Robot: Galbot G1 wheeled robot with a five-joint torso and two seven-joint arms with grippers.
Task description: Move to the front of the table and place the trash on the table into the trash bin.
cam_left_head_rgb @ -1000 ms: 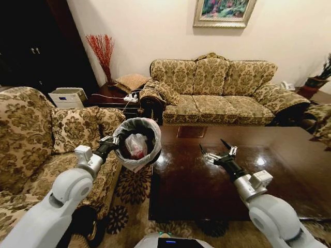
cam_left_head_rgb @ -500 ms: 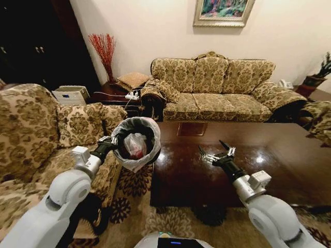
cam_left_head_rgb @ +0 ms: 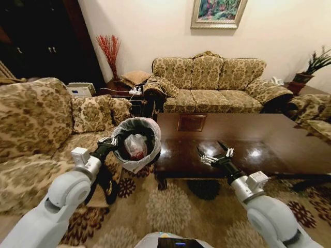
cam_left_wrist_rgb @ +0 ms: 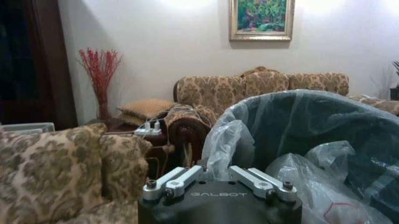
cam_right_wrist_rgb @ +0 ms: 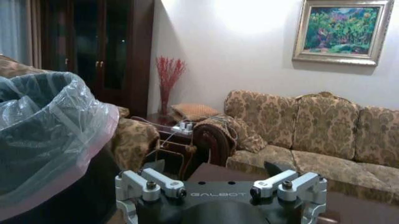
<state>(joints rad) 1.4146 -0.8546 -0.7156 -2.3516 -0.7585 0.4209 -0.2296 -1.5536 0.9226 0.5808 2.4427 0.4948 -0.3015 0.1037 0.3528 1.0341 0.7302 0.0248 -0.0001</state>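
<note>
The trash bin (cam_left_head_rgb: 136,142), dark with a grey-white liner, hangs in the air left of the table (cam_left_head_rgb: 258,142), and my left gripper (cam_left_head_rgb: 111,140) is shut on its rim. In the left wrist view the left gripper (cam_left_wrist_rgb: 218,179) pinches the liner edge of the trash bin (cam_left_wrist_rgb: 311,126). Inside it lies trash, a pink-white plastic bag (cam_left_head_rgb: 135,146). My right gripper (cam_left_head_rgb: 212,151) hovers open and empty over the table's near edge. The right wrist view shows the right gripper (cam_right_wrist_rgb: 218,186) with fingers spread wide and the trash bin (cam_right_wrist_rgb: 44,130) beside it. The dark glossy table top looks bare.
A floral sofa (cam_left_head_rgb: 36,134) stands close on the left and another sofa (cam_left_head_rgb: 212,85) behind the table. A side table with red twigs (cam_left_head_rgb: 109,51) fills the back corner. An armchair (cam_left_head_rgb: 310,111) is at right. Patterned rug (cam_left_head_rgb: 170,212) lies before me.
The whole picture has shifted: table and sofas now sit farther off, with more rug in front, so the camera has moved back. Both arms keep their pose, the bin still held.
</note>
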